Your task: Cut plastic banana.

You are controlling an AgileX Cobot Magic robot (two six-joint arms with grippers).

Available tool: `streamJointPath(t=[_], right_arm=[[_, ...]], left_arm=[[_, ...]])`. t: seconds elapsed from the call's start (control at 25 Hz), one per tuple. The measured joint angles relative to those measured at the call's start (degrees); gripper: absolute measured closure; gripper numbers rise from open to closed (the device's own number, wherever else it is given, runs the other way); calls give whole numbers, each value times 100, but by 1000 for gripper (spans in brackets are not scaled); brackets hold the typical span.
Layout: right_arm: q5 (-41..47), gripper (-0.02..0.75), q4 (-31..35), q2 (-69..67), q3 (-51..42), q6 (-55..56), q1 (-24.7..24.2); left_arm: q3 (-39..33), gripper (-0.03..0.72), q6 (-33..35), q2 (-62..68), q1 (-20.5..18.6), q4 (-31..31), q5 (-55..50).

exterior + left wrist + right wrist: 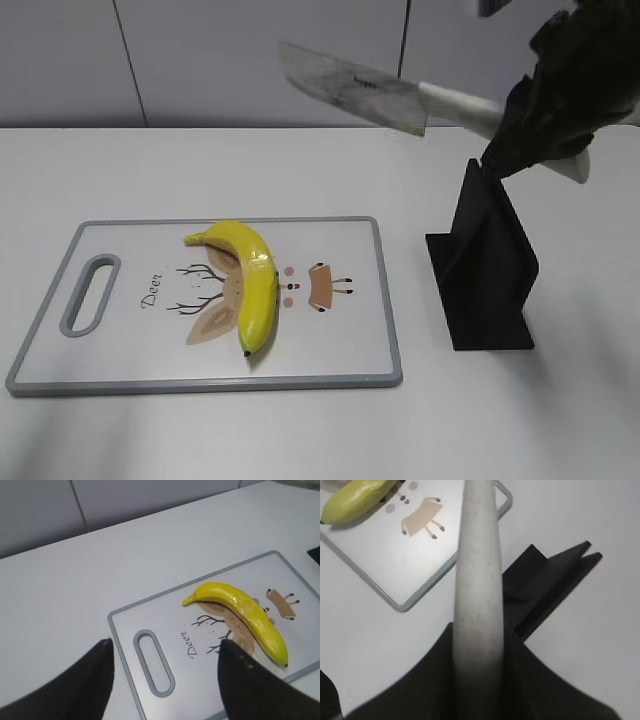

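Note:
A yellow plastic banana [255, 285] lies on a white cutting board [120, 350] with a grey rim and a deer drawing. It also shows in the left wrist view [245, 612] and at the top left of the right wrist view [355, 497]. My right gripper [535, 115] is shut on the pale handle [477, 595] of a knife, whose blade [350, 88] is held high in the air, right of the banana. My left gripper [162, 652] is open and empty high in the air; it is outside the exterior view.
A black knife stand [485, 270] sits on the white table right of the board, also in the right wrist view [545, 585]. A grey panelled wall runs behind the table.

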State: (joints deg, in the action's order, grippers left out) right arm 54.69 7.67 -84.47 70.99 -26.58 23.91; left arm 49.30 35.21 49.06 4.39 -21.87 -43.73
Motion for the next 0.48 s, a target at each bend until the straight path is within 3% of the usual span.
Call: streamJointPath(t=[0.24, 0.48], right_arm=[[24, 575, 130, -594, 272, -1446, 0], [163, 575, 786, -1202, 797, -3082, 0]], left_arm=[[1325, 56, 1190, 1586, 303, -567, -452], [2546, 77, 2472, 2855, 1054, -646, -1221]])
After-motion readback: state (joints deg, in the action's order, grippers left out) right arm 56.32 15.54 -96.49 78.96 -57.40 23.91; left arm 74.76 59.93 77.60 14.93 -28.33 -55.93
